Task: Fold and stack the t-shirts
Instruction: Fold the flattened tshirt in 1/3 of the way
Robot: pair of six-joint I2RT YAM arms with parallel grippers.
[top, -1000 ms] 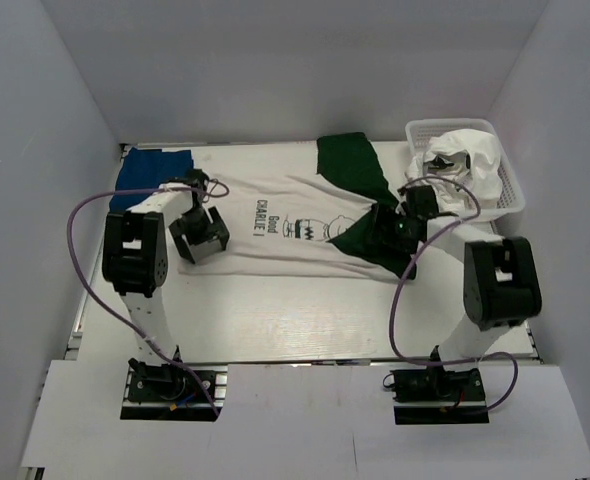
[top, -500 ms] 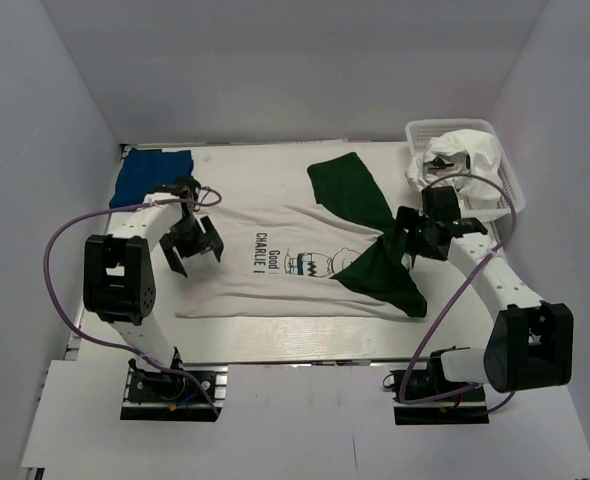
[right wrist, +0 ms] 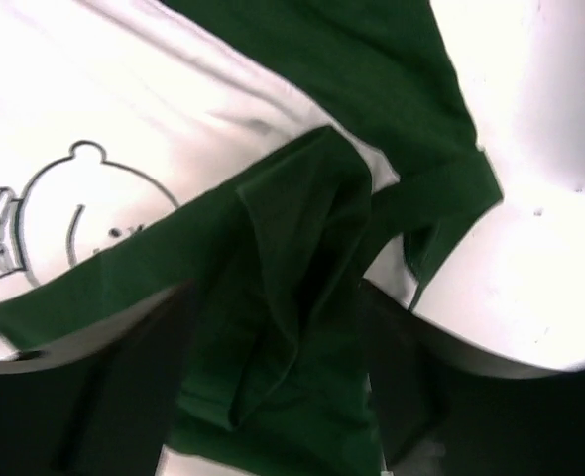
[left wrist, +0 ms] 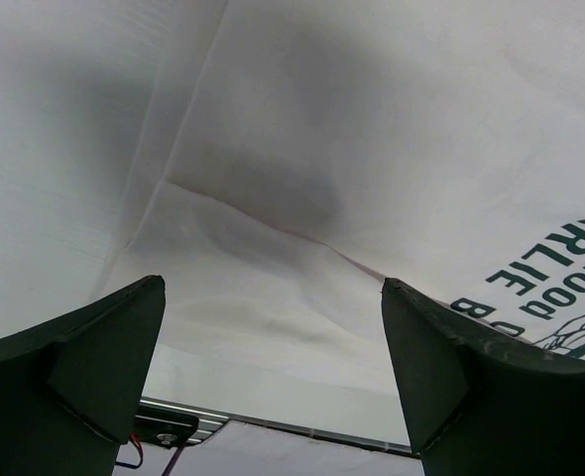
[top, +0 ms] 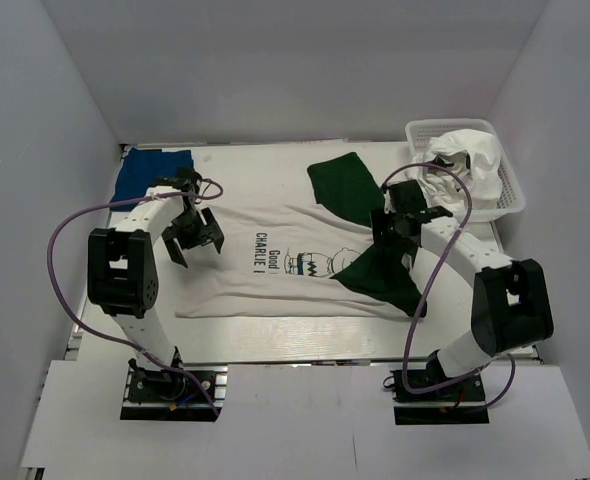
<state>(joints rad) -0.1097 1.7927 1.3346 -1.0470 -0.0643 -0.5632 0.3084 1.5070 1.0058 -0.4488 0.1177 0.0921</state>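
Observation:
The white t-shirt (top: pixel 237 282) with dark green sleeves and a cartoon print lies spread across the table. Its far sleeve (top: pixel 343 186) lies flat; its near sleeve (top: pixel 383 276) is bunched. My right gripper (top: pixel 393 228) hovers at the junction of the two sleeves. In the right wrist view its dark fingers (right wrist: pixel 404 357) stand apart either side of a ridge of green sleeve cloth (right wrist: pixel 292 297). My left gripper (top: pixel 195 232) is open just above the shirt's plain white end (left wrist: pixel 273 178), nothing between its fingers (left wrist: pixel 104 357). The blue t-shirt (top: pixel 151 172) lies at the back left corner.
A white basket (top: pixel 516 192) holding crumpled white cloth (top: pixel 467 158) stands at the back right. White walls enclose the table on three sides. The table's metal front edge (left wrist: pixel 273 426) shows beyond the shirt in the left wrist view. Purple cables loop from both arms.
My right gripper swung out to the right, then came back left over the sleeves, its fingers narrowing slightly. The near green sleeve shifted and bunched. My left gripper drifted slightly toward the back left.

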